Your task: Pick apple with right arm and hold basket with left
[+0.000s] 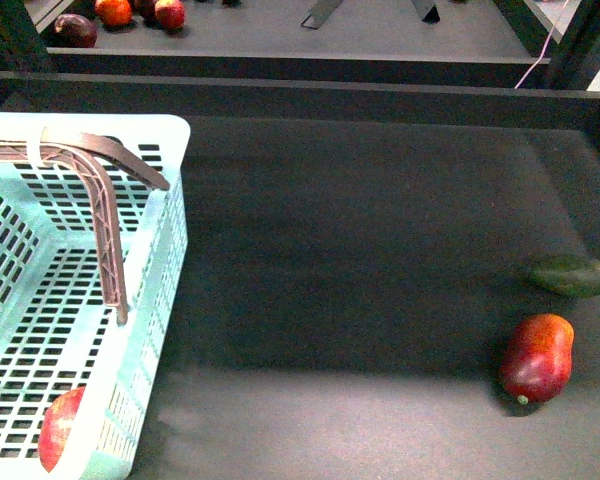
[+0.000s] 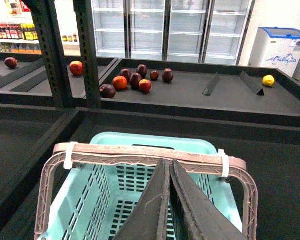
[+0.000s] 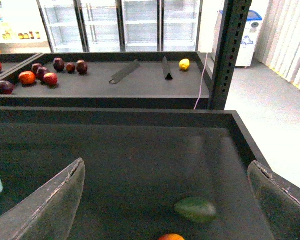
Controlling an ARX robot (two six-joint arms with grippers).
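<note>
Over on the left of the front view sits the basket (image 1: 130, 300), pale mint-blue, lattice walls, its brownish ribbed handles (image 1: 105, 215) folded across the open top. And there's the apple (image 1: 60, 428), red with a yellowish streak, lying inside the basket at its near corner, right against the wall.

From the left wrist view, the left pincer (image 2: 168, 200) has its two dark fingers (image 2: 152, 210) pressed together, no gap to speak of, poised above the basket's handle bar (image 2: 140, 156) with nothing between them. Whether the tips touch the handle, I can't tell.

Moving across the dark bench (image 1: 360, 250), wide bare stretch through the middle. Far right: a dark green oval fruit (image 1: 572, 275), and just in front of it an elongated red-orange fruit (image 1: 537, 357), the two near each other but apart.

The right wrist view shows the right pincer (image 3: 170, 200) spread wide, fingers (image 3: 55, 200) far apart, empty, above the green fruit (image 3: 196, 209).
</note>
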